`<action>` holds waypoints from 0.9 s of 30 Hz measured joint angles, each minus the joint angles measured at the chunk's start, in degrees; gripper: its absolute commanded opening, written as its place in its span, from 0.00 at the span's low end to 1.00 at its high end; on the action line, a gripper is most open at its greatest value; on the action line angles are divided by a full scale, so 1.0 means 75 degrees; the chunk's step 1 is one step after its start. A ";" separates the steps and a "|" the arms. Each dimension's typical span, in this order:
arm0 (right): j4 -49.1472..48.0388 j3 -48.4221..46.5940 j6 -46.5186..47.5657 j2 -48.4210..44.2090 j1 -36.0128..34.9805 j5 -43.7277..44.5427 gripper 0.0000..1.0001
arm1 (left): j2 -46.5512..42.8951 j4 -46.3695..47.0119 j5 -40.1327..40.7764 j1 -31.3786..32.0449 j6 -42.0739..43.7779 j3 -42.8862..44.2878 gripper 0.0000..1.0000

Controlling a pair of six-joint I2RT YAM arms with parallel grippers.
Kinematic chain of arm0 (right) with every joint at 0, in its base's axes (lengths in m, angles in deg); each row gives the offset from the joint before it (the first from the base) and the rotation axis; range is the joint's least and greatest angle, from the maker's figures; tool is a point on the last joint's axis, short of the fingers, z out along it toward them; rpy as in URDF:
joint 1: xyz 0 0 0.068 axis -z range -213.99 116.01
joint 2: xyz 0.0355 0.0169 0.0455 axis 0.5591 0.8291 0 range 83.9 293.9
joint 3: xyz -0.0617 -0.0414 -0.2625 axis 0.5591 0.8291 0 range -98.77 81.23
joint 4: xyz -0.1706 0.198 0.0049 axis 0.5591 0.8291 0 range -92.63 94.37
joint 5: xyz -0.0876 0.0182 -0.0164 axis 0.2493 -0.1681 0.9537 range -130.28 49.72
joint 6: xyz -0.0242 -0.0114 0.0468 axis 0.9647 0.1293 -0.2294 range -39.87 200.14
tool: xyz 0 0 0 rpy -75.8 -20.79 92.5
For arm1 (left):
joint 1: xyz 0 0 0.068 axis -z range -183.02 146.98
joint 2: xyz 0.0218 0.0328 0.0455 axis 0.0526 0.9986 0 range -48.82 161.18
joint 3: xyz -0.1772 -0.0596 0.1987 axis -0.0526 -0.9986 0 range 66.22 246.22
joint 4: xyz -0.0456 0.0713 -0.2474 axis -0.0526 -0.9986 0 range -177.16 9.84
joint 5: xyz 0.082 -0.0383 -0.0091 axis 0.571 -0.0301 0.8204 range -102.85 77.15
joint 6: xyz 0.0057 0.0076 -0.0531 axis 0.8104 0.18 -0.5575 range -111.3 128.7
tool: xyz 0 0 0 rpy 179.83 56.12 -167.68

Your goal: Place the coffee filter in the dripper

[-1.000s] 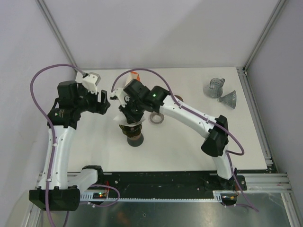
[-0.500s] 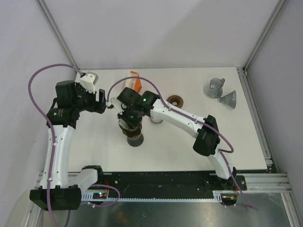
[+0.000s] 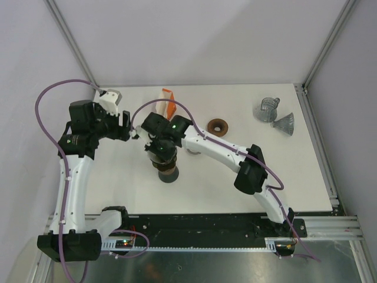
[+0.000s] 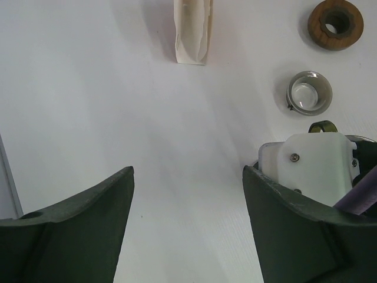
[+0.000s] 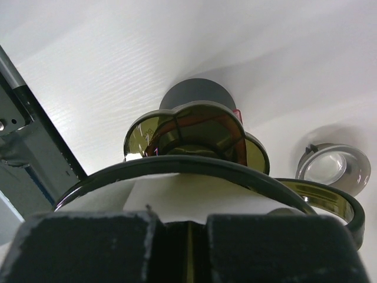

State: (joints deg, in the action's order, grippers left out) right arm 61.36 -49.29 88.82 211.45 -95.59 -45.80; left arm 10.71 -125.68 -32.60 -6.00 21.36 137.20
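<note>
Placement is judged nearly done: the coffee filter [image 5: 177, 197] is seen inside the rim of the dripper [image 5: 235, 173], over which the clenched right hand [image 5: 188, 233] is poised, the left hand [image 4: 187, 188] is held released nearby, and only seating and withdrawal are left.

I read the table [image 3: 118, 177] as plain white. The dripper [image 5: 194, 138] is see-through olive-yellow with a reddish glint. The coffee filter [image 5: 177, 197] in it is white, and the base [image 5: 197, 94] beneath is dark grey. Toward the far edge, a ring [image 4: 336, 23] shows mottled brown, a smaller ring [image 4: 309, 92] silver, and the paper sleeve [image 4: 191, 32] cream. The glass cones [image 3: 269, 108] in the far right corner look smoky grey. The cables [image 3: 59, 94] are purple.
</note>
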 measured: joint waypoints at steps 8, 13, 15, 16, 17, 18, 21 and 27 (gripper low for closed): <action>0.0309 -0.0428 0.0009 0.0082 -0.0003 0.0085 0.00 | 0.0000 0.0169 -0.0688 -0.0079 -0.0198 -0.0047 0.63; 0.0347 -0.0431 0.0012 0.0064 0.0003 0.0125 0.00 | 0.0012 0.0160 -0.1035 -0.0187 -0.0653 -0.0178 0.62; 0.0347 -0.0431 0.0009 0.0029 0.0006 0.0131 0.00 | 0.0023 0.0166 -0.1134 -0.0219 -0.0857 -0.0181 0.62; 0.0344 -0.0431 0.0012 0.0003 0.0006 0.0134 0.00 | 0.0032 0.0169 -0.1177 -0.0227 -0.0941 -0.0181 0.62; 0.0341 -0.0431 0.0009 -0.0032 0.0006 0.0131 0.00 | 0.0044 0.0169 -0.1209 -0.0227 -0.1020 -0.0181 0.62; 0.0321 -0.0431 0.0009 -0.0067 0.0006 0.0131 0.00 | 0.0055 0.0166 -0.1244 -0.0227 -0.1093 -0.0181 0.62; 0.0242 -0.0431 0.0009 -0.0172 0.0015 0.0125 0.00 | 0.0079 0.0160 -0.1352 -0.0227 -0.1236 -0.0181 0.62; 0.0093 -0.0431 0.0003 -0.0347 0.0012 0.0125 0.00 | 0.0073 0.0137 -0.1469 -0.0227 -0.1381 -0.0198 0.63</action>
State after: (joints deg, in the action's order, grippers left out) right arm 62.06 -52.53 88.84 208.85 -95.51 -44.86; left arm 11.25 -124.65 -43.62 -7.70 11.00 135.71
